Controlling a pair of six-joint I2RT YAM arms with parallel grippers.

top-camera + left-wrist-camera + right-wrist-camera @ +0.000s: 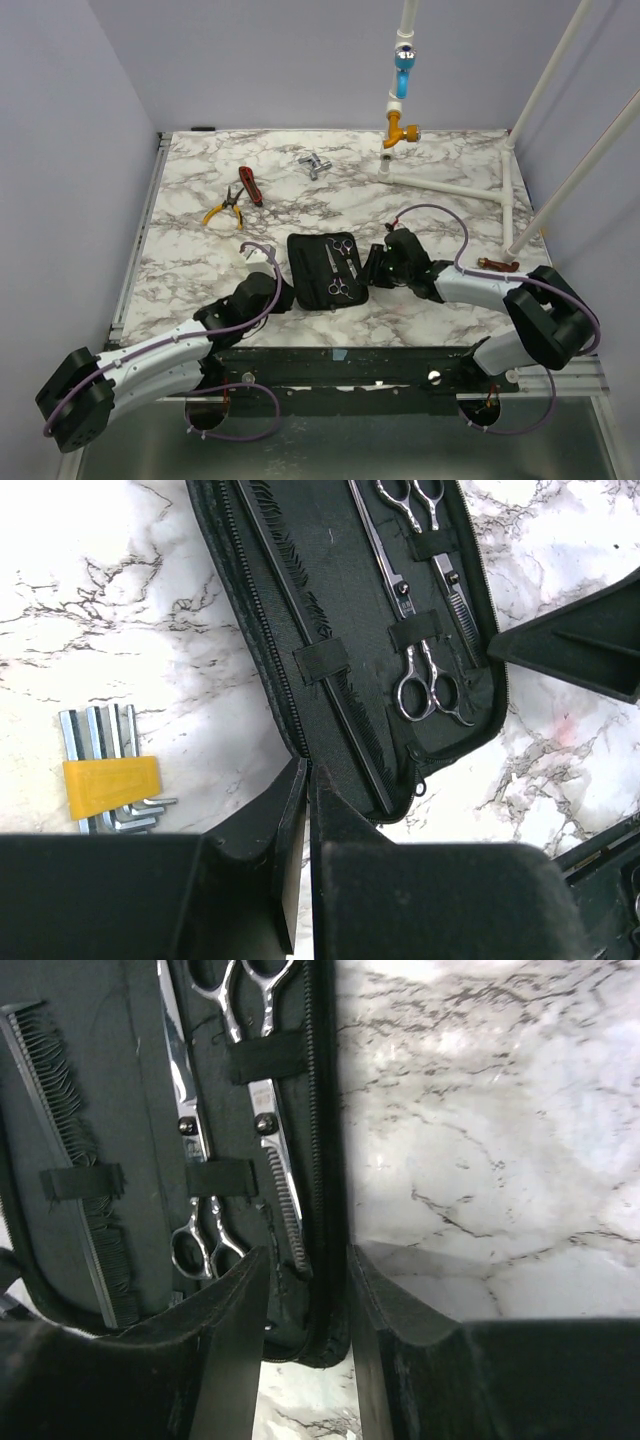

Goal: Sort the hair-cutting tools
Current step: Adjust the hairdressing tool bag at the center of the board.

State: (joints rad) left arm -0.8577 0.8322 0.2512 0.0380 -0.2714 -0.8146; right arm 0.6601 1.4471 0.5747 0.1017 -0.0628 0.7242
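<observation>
White-and-grey veined marble table [440, 180]: an open black fabric zip case [345, 590] lies at near centre, between the two arms, its long axis running near to far.

Left gripper [306, 770]: clenched almost flat at the case's near-left rim. I cannot tell whether any fabric is caught.

Right gripper [308, 1255]: released, with its fingers straddling the right zip rim, one over the lining and one over marble.

Slim straight black comb [292, 585]: strapped along the left side, parallel to the case, nearer the left arm.

Thin silver straight scissors [400, 585] and silver toothed-blade scissors [450, 580]: strapped side by side, loops at opposite ends. They sit just inboard of the right rim, nearer the right arm.

Judgement: the tools look stowed, and the rim parallel to them is the next handle.
</observation>
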